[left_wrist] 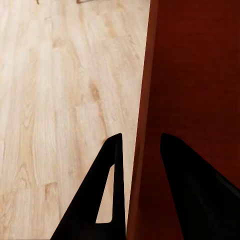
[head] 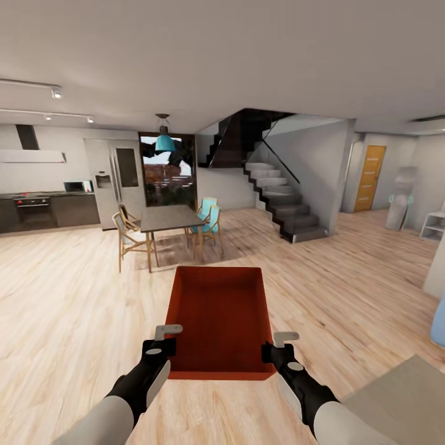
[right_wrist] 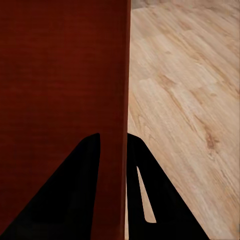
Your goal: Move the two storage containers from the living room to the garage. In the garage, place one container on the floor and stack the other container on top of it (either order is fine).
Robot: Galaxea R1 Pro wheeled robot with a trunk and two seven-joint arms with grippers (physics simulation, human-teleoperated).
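Head view: a red-orange bin hangs between the two grippers, held up over the wood floor. The left gripper sits at the bin's near-left corner and the right gripper at its near-right corner, each clamped on a side wall close to the near end. The bin's open top faces up and its base looks level. Its long axis runs straight away from the grippers, toward a dining table with chairs well beyond its far end. A staircase rises further off on the right gripper's side, and an orange door stands past it. A kitchen counter and fridge lie far off on the left gripper's side.

Left wrist view: the left gripper straddles the bin's thin upright wall. One dark finger lies outside the wall, over the floor; the other finger lies inside, against the red inner face. The jaws are partly open, wider than the wall's thickness, gripping it. The wall's edge runs on ahead of the fingertips.

Right wrist view: the right gripper is pinched on the opposite wall of the bin in the same way, one finger inside the bin and one finger outside above the floor. The jaws are nearly closed, with only the wall between them, and the wall extends straight ahead from the fingertips.
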